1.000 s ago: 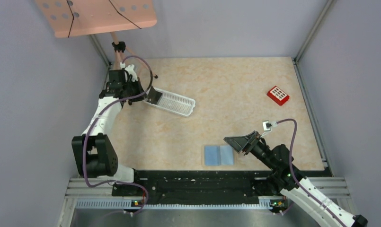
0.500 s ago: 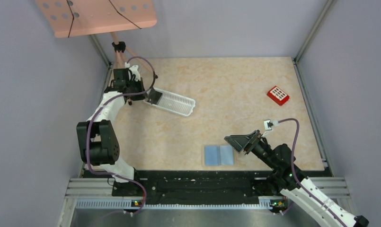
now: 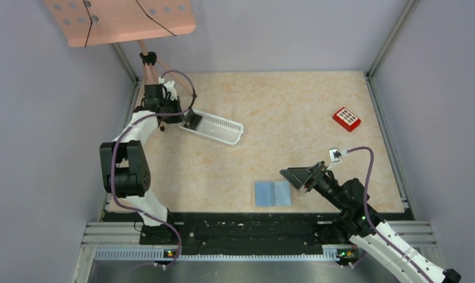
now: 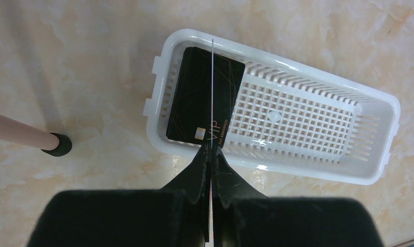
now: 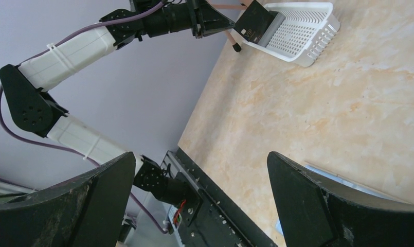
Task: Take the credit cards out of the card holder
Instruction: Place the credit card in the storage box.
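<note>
The card holder (image 3: 273, 193) lay open at lower centre, long axis left-right, just left of the spread right gripper (image 3: 295, 177). Far upper left, the left gripper (image 4: 211, 149) pinched a thin card (image 4: 213, 92).

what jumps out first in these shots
The left gripper pinches a thin card edge-on above the white basket, where a black VIP card lies at one end. Near the table's front edge the blue-grey card holder lies open, with the open right gripper just beside it.
</note>
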### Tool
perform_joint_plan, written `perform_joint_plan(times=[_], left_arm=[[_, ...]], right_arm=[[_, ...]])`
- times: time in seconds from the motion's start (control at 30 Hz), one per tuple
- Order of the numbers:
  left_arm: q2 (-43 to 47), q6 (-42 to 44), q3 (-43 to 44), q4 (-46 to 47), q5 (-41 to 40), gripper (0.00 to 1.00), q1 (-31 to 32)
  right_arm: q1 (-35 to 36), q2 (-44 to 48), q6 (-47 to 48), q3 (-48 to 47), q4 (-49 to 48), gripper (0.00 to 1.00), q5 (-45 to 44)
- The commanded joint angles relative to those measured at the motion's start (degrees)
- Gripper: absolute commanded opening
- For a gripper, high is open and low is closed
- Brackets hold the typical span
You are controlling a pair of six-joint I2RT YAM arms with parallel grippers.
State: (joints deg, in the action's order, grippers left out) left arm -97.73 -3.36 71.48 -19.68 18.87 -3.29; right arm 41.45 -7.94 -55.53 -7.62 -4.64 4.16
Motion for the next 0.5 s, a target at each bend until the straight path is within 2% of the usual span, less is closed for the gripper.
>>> perform_joint_plan(times=[0.0, 0.47], left_arm=[[-1.08, 2.12, 2.71, 1.82, -0.36, 0.00, -0.20], [-3.97, 2.92, 4.38, 0.96, -5.73, 0.00, -0.23]], right_arm=[[-0.22, -0.48, 1.39, -3.00, -0.59, 0.99, -0.64], [-0.23, -0.43, 2.10, -3.79, 0.94, 0.99, -0.86]])
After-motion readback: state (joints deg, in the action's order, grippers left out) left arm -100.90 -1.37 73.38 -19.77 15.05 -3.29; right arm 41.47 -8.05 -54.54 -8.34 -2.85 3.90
